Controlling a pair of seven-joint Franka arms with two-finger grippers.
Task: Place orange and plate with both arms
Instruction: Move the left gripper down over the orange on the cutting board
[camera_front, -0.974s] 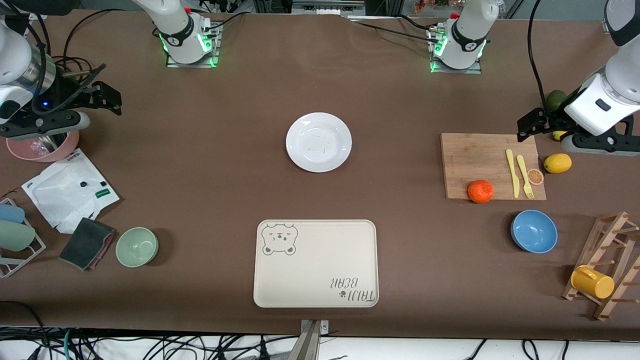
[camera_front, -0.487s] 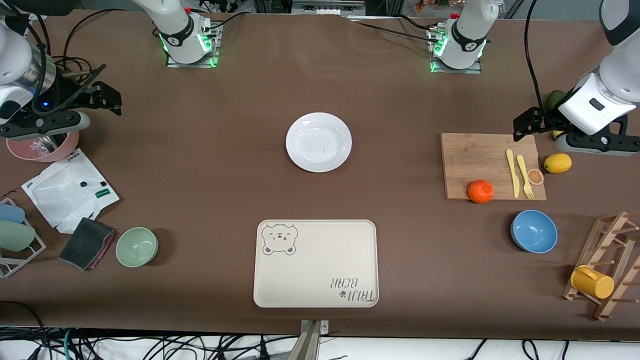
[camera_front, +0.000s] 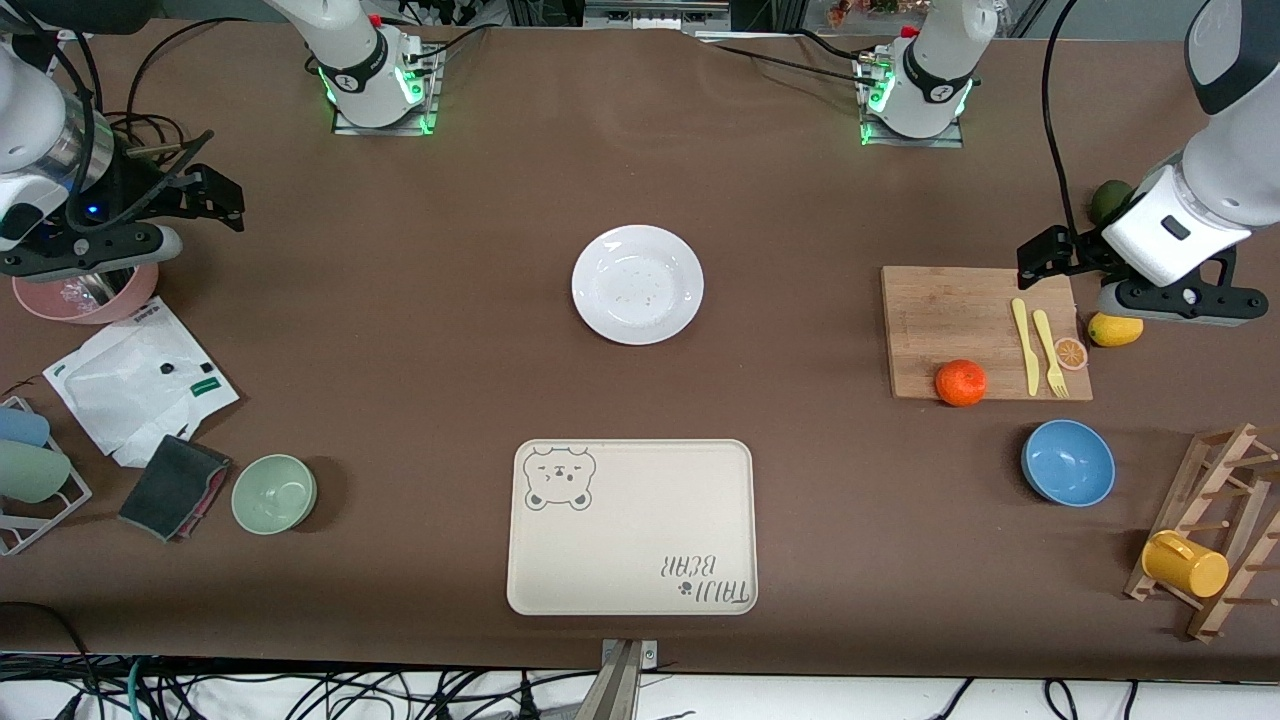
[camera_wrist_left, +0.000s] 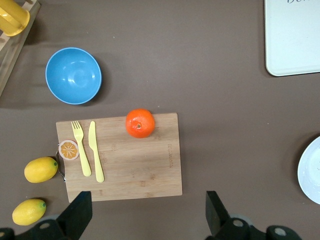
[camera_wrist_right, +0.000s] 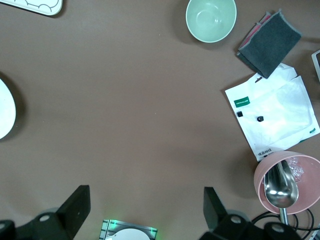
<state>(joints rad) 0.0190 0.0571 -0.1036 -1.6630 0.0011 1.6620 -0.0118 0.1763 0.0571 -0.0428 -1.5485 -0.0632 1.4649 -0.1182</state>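
Note:
The orange (camera_front: 961, 383) sits on the wooden cutting board (camera_front: 950, 320), at the board's edge nearest the front camera; it also shows in the left wrist view (camera_wrist_left: 140, 123). The white plate (camera_front: 638, 284) lies empty at the table's middle, and its rim shows in both wrist views (camera_wrist_left: 312, 172) (camera_wrist_right: 5, 115). My left gripper (camera_front: 1045, 255) (camera_wrist_left: 147, 212) is open and empty, up over the board's farther edge. My right gripper (camera_front: 215, 195) (camera_wrist_right: 145, 205) is open and empty, and waits over the table at the right arm's end.
The beige bear tray (camera_front: 630, 525) lies nearer the front camera than the plate. A yellow knife and fork (camera_front: 1038, 350) and an orange slice (camera_front: 1071, 352) lie on the board, and lemons lie by it. A blue bowl (camera_front: 1068, 462), a green bowl (camera_front: 274, 493) and a mug rack (camera_front: 1215, 540) stand around.
My left gripper has moved a little toward the table's middle, over the board's farther edge, and its body now covers part of a lemon. The right arm has not moved.

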